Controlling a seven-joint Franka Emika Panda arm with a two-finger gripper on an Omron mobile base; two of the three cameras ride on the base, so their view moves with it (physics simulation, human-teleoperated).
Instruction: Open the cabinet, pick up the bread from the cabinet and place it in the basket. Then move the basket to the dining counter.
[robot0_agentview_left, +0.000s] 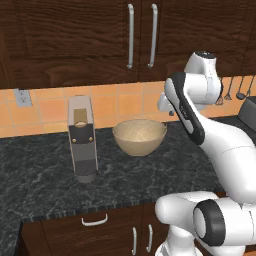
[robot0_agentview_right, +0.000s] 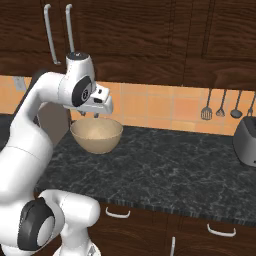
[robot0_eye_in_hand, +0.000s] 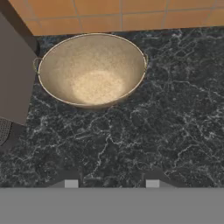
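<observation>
Cabinet shut, basket empty: the task is barely begun.

Left base view: the cabinet (robot0_agentview_left: 141, 35) is closed above the black granite table (robot0_agentview_left: 45, 182). Right base view: the hand (robot0_agentview_right: 95, 114) hangs just over the basket (robot0_agentview_right: 96, 135). Hand view: the fingertips (robot0_eye_in_hand: 71, 183) stand parted, grasping nothing; bread unseen.

Even soft rendered light, sharp throughout; bright patch inside basket (robot0_eye_in_hand: 94, 72).

Round tan basket (robot0_agentview_left: 139, 136) sits upright on black granite worktop (robot0_agentview_left: 45, 175), apparently empty, beneath the closed dark wood-grain cabinet (robot0_agentview_left: 75, 40).
</observation>
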